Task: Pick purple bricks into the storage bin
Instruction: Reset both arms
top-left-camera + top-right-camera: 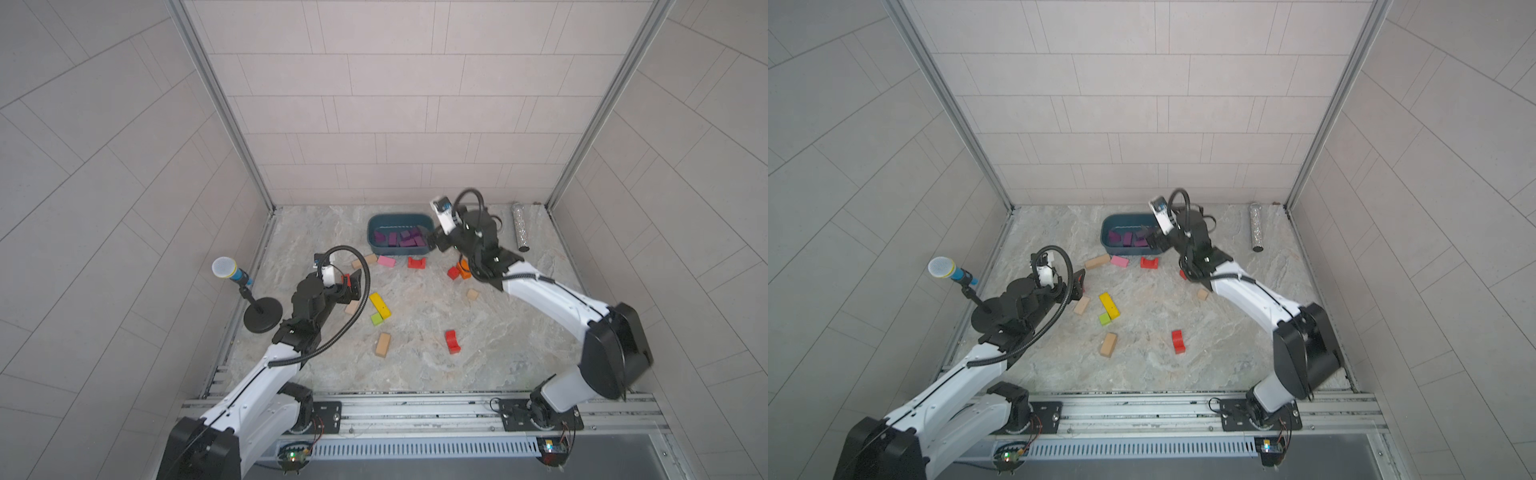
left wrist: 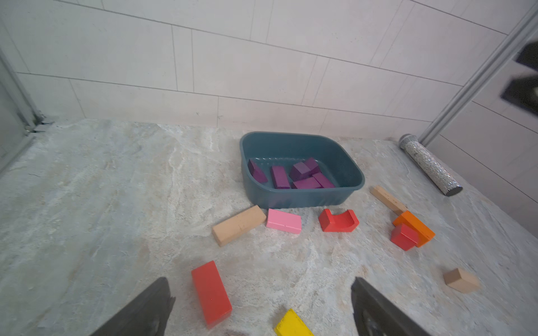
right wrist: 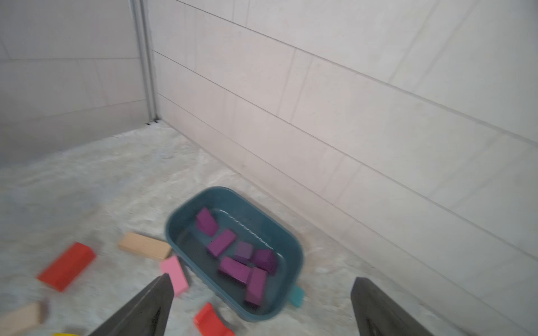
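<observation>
The dark teal storage bin [image 1: 399, 217] [image 1: 1125, 217] stands near the back wall. Several purple bricks [image 1: 401, 241] [image 1: 1129, 239] lie inside it, clearly seen in the left wrist view [image 2: 302, 176] and the right wrist view [image 3: 233, 261]. No purple brick shows on the table outside the bin [image 2: 302, 199] [image 3: 171, 232]. My right gripper [image 1: 435, 241] [image 1: 1156, 239] [image 3: 262, 277] hovers at the bin's right end, open and empty. My left gripper [image 1: 353, 284] [image 1: 1077, 282] [image 2: 260, 279] is open and empty, low over the table's left side near a red bar [image 2: 211, 292].
A pink bar [image 1: 386, 261], a red arch [image 1: 416, 262], red and orange blocks [image 1: 459, 270], yellow [image 1: 380, 305] and green [image 1: 377, 319] blocks and plain wooden blocks [image 1: 382, 345] lie scattered. A microphone on a stand [image 1: 226, 270] is at the left, a glitter cylinder [image 1: 519, 226] at the back right.
</observation>
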